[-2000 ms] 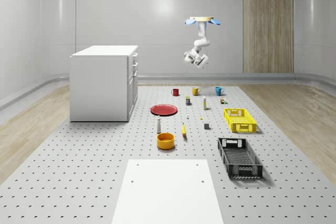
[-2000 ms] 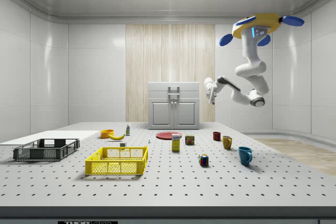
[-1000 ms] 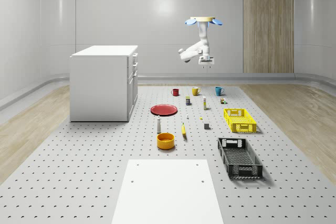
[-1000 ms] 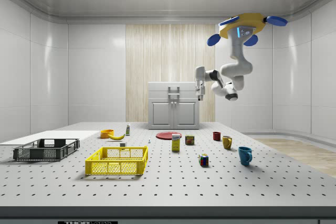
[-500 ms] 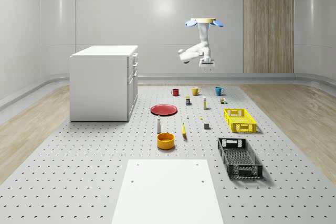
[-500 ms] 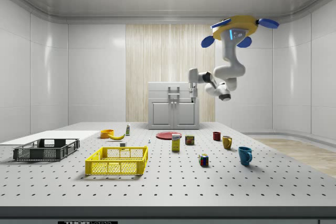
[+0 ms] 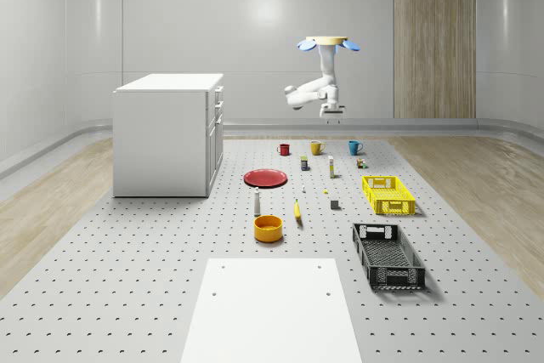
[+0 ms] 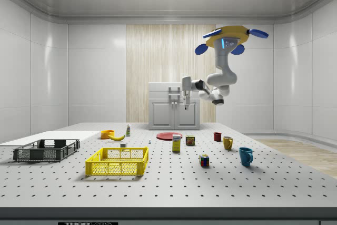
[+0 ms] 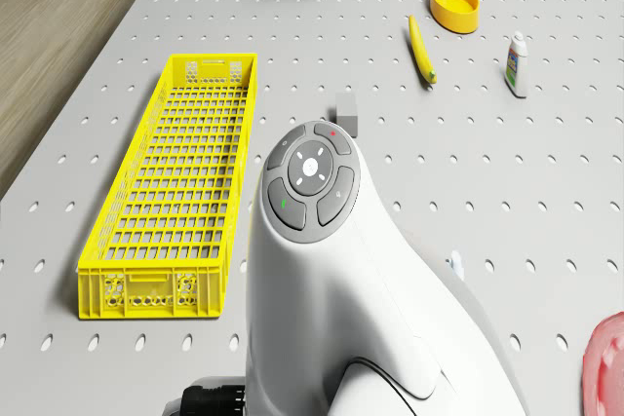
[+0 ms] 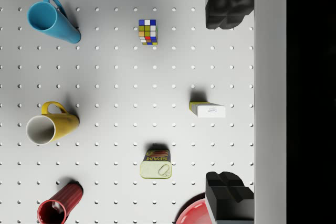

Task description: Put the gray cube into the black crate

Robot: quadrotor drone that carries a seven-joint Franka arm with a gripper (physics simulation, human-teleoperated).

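The gray cube (image 7: 335, 204) is small and sits on the perforated table between the banana and the yellow crate; I also see the gray cube (image 9: 345, 112) in the drone view. The black crate (image 7: 364, 252) lies nearer the whole-scene view's front, to the right; in the side view the black crate (image 8: 46, 154) is at far left. The drone (image 7: 327, 42) hovers high over the table's far part. My gripper (image 7: 330, 116) points straight down, open and holding nothing, well above the cans and mugs. In the wrist view my gripper (image 10: 229, 100) has black fingertips (image 10: 227, 9) set wide apart.
A yellow crate (image 7: 388, 195) lies beyond the black one. A banana (image 7: 297, 210), orange bowl (image 7: 268, 228), bottle (image 7: 257, 202) and red plate (image 7: 266, 178) lie left of the cube. Under the gripper are a Spam can (image 10: 155, 165), white box (image 10: 207, 109), Rubik's cube (image 10: 148, 31) and mugs (image 10: 47, 125). A white cabinet (image 7: 168, 133) stands at left.
The drone has drifted toward the side view's left and slightly lower. The arm has unfolded and turned the gripper from sideways to pointing straight down.
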